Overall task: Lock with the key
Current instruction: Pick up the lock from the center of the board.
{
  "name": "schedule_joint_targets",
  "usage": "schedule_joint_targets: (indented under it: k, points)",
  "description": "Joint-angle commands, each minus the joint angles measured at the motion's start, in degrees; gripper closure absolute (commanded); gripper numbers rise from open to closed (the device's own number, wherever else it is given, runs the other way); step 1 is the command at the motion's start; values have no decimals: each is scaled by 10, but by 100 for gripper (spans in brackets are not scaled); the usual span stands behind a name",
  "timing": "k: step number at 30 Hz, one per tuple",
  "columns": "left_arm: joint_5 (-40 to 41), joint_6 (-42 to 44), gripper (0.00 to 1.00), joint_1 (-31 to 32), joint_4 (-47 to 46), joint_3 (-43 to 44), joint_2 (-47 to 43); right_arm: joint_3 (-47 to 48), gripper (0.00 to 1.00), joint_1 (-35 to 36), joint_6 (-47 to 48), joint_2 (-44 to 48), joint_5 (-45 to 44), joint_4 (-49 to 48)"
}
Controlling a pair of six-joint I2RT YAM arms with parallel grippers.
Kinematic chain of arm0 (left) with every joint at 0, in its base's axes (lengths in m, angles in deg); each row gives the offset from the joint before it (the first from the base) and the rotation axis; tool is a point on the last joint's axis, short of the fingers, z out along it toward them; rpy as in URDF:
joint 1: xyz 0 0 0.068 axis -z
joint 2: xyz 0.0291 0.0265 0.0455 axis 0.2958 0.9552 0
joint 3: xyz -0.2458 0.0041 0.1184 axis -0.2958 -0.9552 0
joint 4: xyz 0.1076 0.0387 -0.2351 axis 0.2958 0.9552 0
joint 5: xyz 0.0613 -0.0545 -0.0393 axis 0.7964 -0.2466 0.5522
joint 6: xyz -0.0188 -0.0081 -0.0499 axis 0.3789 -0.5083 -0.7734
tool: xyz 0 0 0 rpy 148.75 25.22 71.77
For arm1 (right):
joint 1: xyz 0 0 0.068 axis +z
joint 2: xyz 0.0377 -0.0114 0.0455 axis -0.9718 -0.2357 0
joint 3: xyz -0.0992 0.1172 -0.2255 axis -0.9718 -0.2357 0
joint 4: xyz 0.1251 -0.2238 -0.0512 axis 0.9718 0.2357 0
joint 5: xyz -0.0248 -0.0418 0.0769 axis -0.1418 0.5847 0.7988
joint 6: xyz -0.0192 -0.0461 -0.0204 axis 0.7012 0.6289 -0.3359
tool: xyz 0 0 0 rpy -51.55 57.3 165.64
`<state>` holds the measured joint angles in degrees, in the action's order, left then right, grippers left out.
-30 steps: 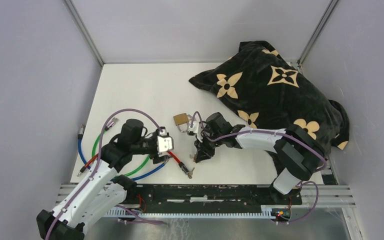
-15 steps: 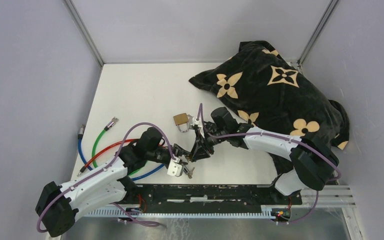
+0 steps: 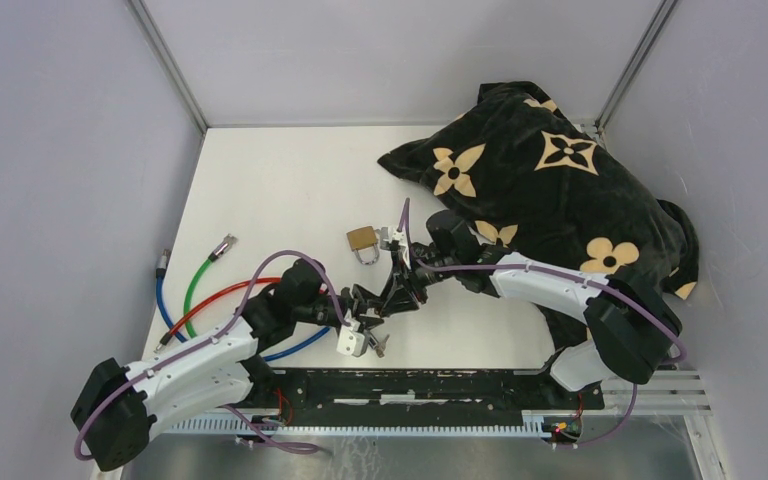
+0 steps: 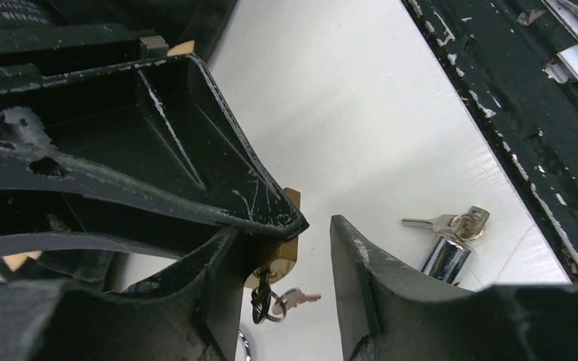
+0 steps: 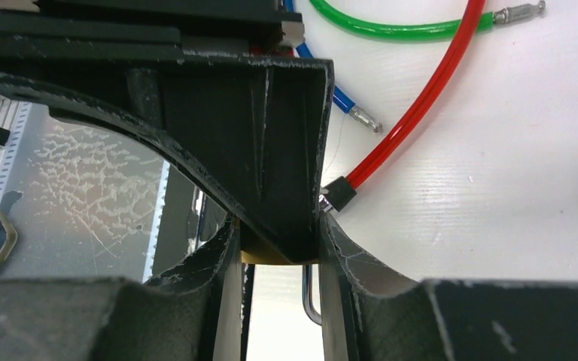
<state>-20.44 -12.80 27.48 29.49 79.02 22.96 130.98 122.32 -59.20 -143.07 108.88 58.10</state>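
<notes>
Right jaws clamp the lock (image 4: 278, 256) just left of the pillow (image 3: 560, 170). Left jaws stand apart about its hanging key (image 4: 297, 298). Closing off-centre could twist the lock loose.

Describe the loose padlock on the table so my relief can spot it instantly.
Start at the black flower-print pillow at the far right. On the white table to its left, mid-table, lies the loose padlock. It is a small brass block with a silvery shackle, unlike the chrome cylinder with keys by the front rail.
</notes>
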Motion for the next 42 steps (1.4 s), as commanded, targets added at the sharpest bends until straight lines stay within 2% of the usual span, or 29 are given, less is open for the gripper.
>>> schedule_joint_targets:
  k: [1, 5, 6, 10, 13, 16, 19, 22, 26, 29, 33, 38, 42]
  points:
    - [22, 4, 57, 3, -68, -9, 4, 13, 100, 5, -30, 29, 46, -60]
    - [35, 6, 96, 4, -69, -10, -1, 14, 100, 5, -25, 34, 48, -56]
    - [37, 5, 98, 4, -69, -10, -3, 16, 100, 5, -20, 34, 48, -50]
    - [46, -5, 98, 4, -65, -9, -8, 26, 100, 2, 0, 36, 44, -23]
    - [56, -26, 98, 4, -66, -7, -12, 31, 68, -7, 35, 44, 53, 4]
    - [69, -94, 98, 4, -74, -1, -13, 27, 52, -27, 88, 66, 54, 41]
    - [83, -199, 98, 3, -90, 6, -17, -1, 43, -61, 123, 101, 52, 38]
    - [98, -354, 98, 3, -108, 21, -22, -36, 41, -86, 156, 129, 42, 32]
    - [83, -503, 98, 3, -134, 31, -40, -82, 41, -91, 164, 143, 6, -9]
    - [83, -577, 98, 2, -155, 34, -46, -100, 41, -91, 146, 141, 34, -50]
    - [72, -580, 98, 2, -165, 31, -49, -117, 41, -82, 85, 136, 47, -122]
    - [75, -541, 98, 2, -176, 31, -46, -117, 41, -59, 69, 124, 37, -133]
    - [74, -523, 98, 2, -183, 32, -43, -108, 49, -47, 59, 105, 29, -134]
